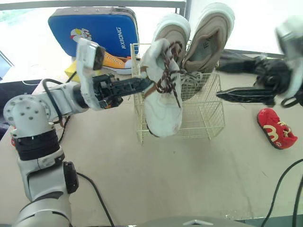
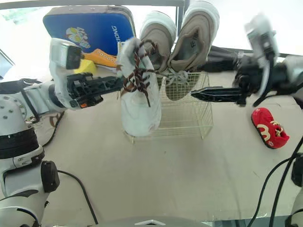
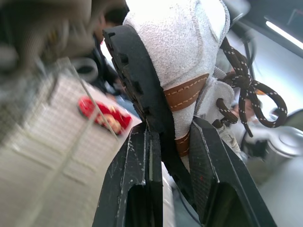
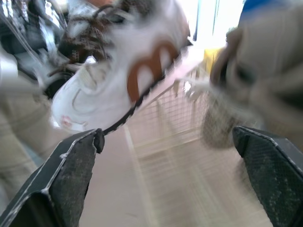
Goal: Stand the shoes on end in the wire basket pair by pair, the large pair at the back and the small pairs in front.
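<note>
Left gripper (image 1: 147,84) is pinching the side of a white suede shoe with brown laces (image 1: 163,106), which is hanging toe-down at frame centre across the front-left corner of the cream wire basket (image 1: 208,118); can't tell if it's inside. Large beige sneaker pair (image 1: 208,38) is standing on end in the basket, upper centre. Right gripper (image 1: 218,80) is hovering right of the basket, fingers spread, holding nothing, above a small red shoe (image 1: 277,128) lying on the tan table (image 1: 142,179).

At least seven shoes (image 1: 163,109), one wire basket (image 1: 208,118)
</note>
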Action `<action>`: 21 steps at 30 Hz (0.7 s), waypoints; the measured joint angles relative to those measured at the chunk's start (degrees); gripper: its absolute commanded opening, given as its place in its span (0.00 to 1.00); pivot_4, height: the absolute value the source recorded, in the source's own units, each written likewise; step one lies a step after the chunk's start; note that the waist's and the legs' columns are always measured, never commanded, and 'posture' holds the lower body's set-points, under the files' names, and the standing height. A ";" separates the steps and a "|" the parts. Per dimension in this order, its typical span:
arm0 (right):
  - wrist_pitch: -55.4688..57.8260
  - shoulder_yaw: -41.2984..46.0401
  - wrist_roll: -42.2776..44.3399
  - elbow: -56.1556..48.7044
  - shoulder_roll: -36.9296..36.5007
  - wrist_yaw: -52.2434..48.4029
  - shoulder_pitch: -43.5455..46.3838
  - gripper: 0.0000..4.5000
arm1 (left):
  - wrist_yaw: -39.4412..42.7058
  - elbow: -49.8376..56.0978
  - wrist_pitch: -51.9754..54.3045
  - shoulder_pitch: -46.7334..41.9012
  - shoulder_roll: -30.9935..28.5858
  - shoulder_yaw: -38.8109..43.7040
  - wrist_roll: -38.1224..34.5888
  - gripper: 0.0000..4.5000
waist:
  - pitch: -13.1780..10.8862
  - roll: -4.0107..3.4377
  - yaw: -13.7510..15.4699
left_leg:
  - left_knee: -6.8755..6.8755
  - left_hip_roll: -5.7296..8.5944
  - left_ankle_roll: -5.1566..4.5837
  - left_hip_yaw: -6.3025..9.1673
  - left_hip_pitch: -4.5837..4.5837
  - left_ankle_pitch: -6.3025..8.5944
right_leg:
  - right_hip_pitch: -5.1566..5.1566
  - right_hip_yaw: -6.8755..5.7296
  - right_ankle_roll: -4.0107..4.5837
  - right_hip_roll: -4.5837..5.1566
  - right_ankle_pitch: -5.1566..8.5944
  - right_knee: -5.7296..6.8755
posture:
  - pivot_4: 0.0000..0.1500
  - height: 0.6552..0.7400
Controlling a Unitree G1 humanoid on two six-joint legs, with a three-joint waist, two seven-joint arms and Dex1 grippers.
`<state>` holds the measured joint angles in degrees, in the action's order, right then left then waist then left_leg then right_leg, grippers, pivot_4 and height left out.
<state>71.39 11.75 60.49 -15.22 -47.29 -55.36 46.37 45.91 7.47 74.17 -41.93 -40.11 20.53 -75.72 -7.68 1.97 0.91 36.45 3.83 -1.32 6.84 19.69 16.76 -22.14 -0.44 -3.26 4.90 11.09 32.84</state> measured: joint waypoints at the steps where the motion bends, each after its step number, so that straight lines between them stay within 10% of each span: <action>1: 2.33 0.01 2.53 0.02 1.72 2.63 -0.09 1.00 | 0.23 1.07 -1.13 -0.21 0.09 -0.46 0.34 0.11 | -0.04 -0.07 0.00 | 0.01 0.02 -0.03 -0.05 0.01 -0.02 | 0.00 0.03 0.05 0.01 -0.03 -0.02 | 1.00 1.00; 11: 9.10 -0.22 20.67 8.37 17.57 21.76 4.71 1.00 | 7.45 4.71 -11.12 0.26 -0.54 -7.32 9.03 0.11 | 0.04 -0.38 -0.28 | -0.05 -0.06 -0.24 -0.11 -0.12 -0.23 | -0.01 -0.04 -0.13 -0.57 -0.16 0.02 | 1.00 1.00; 21: 9.24 -3.81 24.12 8.19 18.63 26.61 3.93 0.17 | 8.67 5.29 -13.23 0.68 -0.13 -7.78 10.36 0.10 | 0.04 -0.38 -0.27 | -0.05 -0.05 -0.26 -0.10 -0.01 -0.23 | -0.16 -0.02 -0.13 -0.64 -0.16 0.05 | 1.00 1.00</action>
<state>80.63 7.94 84.60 -7.02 -28.66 -28.75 50.30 54.58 12.77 60.94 -41.26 -40.24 12.75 -65.36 -7.64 1.58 0.65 36.40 3.78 -1.58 6.74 19.68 16.53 -22.31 -0.46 -3.39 4.26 10.94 32.89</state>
